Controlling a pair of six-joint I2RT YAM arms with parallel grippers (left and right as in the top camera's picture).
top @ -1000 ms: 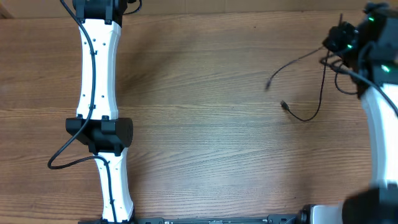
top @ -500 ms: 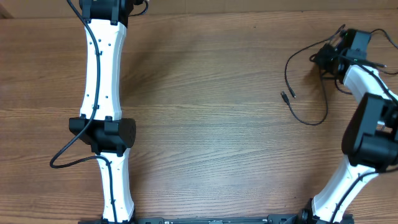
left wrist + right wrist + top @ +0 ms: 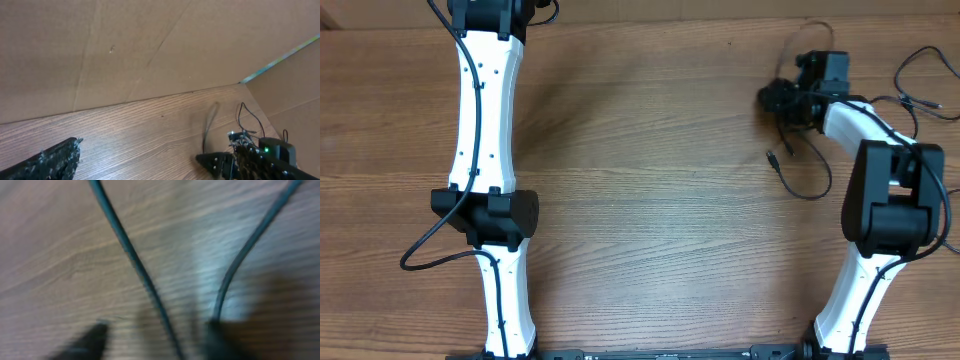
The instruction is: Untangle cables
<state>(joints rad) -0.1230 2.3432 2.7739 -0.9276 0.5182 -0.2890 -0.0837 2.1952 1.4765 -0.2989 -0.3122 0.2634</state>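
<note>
Thin black cables (image 3: 131, 255), loose loops, right pincer (image 3: 157, 334) parted astride one, left pincer (image 3: 52, 160) agape

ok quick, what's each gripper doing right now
Left gripper: open, holding nothing.
Right gripper: open, fingers apart over the cables; the view is blurred, but no cable looks pinched.

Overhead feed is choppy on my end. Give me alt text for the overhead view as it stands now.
The right claw sits over a loose tangle of thin black cables at the far right of the wooden table, with one plug end lying free nearby. The left arm stretches along the left side, well away from the cables.
</note>
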